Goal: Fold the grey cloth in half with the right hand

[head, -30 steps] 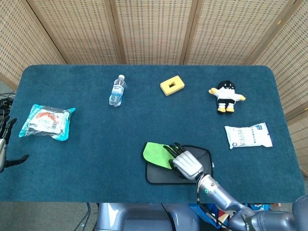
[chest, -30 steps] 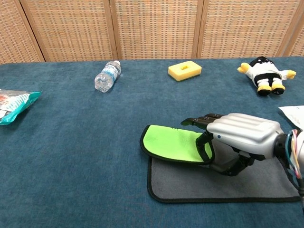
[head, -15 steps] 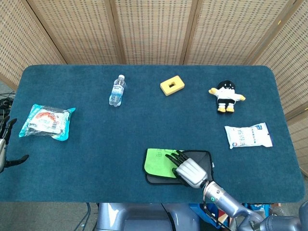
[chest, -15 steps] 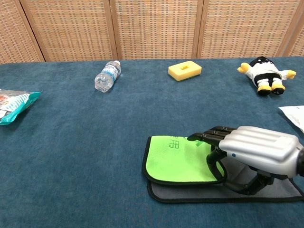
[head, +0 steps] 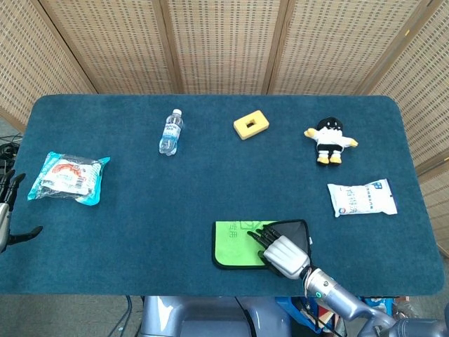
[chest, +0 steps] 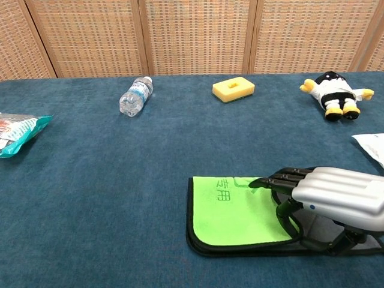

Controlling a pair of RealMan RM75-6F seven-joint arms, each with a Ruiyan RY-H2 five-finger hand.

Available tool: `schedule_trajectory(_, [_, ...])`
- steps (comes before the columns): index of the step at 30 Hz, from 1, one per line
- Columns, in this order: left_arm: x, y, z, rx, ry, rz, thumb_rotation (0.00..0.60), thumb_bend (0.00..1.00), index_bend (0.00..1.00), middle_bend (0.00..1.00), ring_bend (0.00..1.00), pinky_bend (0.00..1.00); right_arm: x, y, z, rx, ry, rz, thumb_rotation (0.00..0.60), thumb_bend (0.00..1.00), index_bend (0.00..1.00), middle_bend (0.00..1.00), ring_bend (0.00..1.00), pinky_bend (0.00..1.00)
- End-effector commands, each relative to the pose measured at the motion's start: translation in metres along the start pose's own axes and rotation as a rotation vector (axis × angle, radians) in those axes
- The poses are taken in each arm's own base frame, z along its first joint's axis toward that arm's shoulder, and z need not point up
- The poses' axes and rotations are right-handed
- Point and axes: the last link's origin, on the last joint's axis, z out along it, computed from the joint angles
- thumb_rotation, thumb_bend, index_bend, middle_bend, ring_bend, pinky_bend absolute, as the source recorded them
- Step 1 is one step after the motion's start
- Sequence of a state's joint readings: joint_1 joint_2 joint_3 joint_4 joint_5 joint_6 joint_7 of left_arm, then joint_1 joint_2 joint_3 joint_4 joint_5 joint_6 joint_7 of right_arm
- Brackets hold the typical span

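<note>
Left hand (head: 8, 210) unchanged at the table's (head: 140, 210) left edge, fingers spread, holding nothing. Grey cloth (chest: 240, 211) near front edge: green flap has come down flatter since a second ago, now covering the left part, black-edged grey showing right. Right hand (chest: 336, 192) has pulled back rightward, fingers pinching the flap's edge.

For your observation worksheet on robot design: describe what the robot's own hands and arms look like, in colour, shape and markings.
The right hand has a ribbed silver-grey back and black fingers. In the head view its wrist is a grey metallic cylinder with a small green light. Of the left hand, only dark, slim fingers show at the frame's edge.
</note>
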State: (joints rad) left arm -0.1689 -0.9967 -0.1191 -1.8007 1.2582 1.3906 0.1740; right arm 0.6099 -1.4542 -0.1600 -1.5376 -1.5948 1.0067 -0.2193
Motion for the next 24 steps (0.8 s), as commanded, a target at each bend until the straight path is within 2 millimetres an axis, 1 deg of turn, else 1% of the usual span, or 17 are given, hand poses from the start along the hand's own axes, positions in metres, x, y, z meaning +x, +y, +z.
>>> schedule_trajectory(1, [0.0, 0.0, 0.0, 0.0, -0.001, 0.001, 0.6, 0.12, 0.0, 0.0, 0.0, 0.0, -0.001, 0.003, -0.002, -0.004, -0.008, -0.006, 0.6, 0.57, 0.66, 0.0, 0.0, 0.0])
schedule_trajectory(5, [0.0, 0.0, 0.0, 0.0, -0.002, 0.001, 0.6, 0.12, 0.0, 0.0, 0.0, 0.0, -0.002, 0.005, -0.004, -0.007, -0.016, -0.013, 0.6, 0.57, 0.66, 0.0, 0.0, 0.0])
schedule_trajectory(6, [0.0, 0.0, 0.0, 0.0, -0.001, 0.001, 0.6, 0.12, 0.0, 0.0, 0.0, 0.0, -0.002, 0.006, -0.004, -0.007, -0.016, -0.016, 0.6, 0.57, 0.64, 0.0, 0.0, 0.0])
schedule_trajectory(7, [0.0, 0.0, 0.0, 0.0, -0.001, 0.001, 0.6, 0.12, 0.0, 0.0, 0.0, 0.0, -0.002, 0.006, -0.005, -0.006, -0.015, -0.018, 0.6, 0.57, 0.58, 0.0, 0.0, 0.0])
schedule_trajectory(9, [0.0, 0.0, 0.0, 0.001, -0.001, 0.001, 0.6, 0.12, 0.0, 0.0, 0.0, 0.0, -0.002, 0.007, -0.005, -0.007, -0.014, -0.023, 0.6, 0.57, 0.35, 0.0, 0.0, 0.0])
schedule_trajectory(10, [0.0, 0.0, 0.0, 0.001, -0.001, 0.001, 0.6, 0.12, 0.0, 0.0, 0.0, 0.0, -0.003, 0.007, -0.006, -0.007, -0.015, -0.024, 0.6, 0.55, 0.19, 0.0, 0.0, 0.0])
schedule_trajectory(11, [0.0, 0.0, 0.0, 0.001, -0.001, 0.001, 0.6, 0.12, 0.0, 0.0, 0.0, 0.0, -0.003, 0.007, -0.006, -0.008, -0.015, -0.025, 0.6, 0.51, 0.11, 0.0, 0.0, 0.0])
schedule_trajectory(12, [0.0, 0.0, 0.0, 0.001, -0.001, 0.002, 0.6, 0.12, 0.0, 0.0, 0.0, 0.0, -0.002, 0.007, -0.006, -0.007, -0.015, -0.025, 0.6, 0.43, 0.04, 0.0, 0.0, 0.0])
schedule_trajectory(13, [0.0, 0.0, 0.0, 0.001, -0.001, 0.002, 0.6, 0.12, 0.0, 0.0, 0.0, 0.0, -0.002, 0.007, -0.007, -0.006, -0.009, -0.023, 0.6, 0.35, 0.01, 0.0, 0.0, 0.0])
schedule_trajectory(15, [-0.001, 0.0, 0.0, 0.001, -0.002, 0.002, 0.6, 0.12, 0.0, 0.0, 0.0, 0.0, 0.002, 0.005, -0.008, -0.004, 0.009, -0.016, 0.6, 0.29, 0.0, 0.0, 0.0, 0.0])
schedule_trajectory(18, [-0.001, 0.0, 0.0, 0.001, -0.001, 0.003, 0.6, 0.12, 0.0, 0.0, 0.0, 0.0, 0.012, 0.004, -0.009, 0.0, 0.057, 0.006, 0.6, 0.29, 0.0, 0.0, 0.0, 0.0])
schedule_trajectory(22, [0.0, 0.0, 0.0, 0.002, 0.0, 0.002, 0.6, 0.12, 0.0, 0.0, 0.0, 0.0, 0.027, 0.008, -0.009, -0.002, 0.1, 0.011, 0.6, 0.29, 0.0, 0.0, 0.0, 0.0])
schedule_trajectory(24, [0.0, 0.0, 0.0, 0.002, 0.0, 0.001, 0.6, 0.12, 0.0, 0.0, 0.0, 0.0, 0.034, 0.011, -0.008, -0.01, 0.116, 0.009, 0.6, 0.29, 0.03, 0.0, 0.0, 0.0])
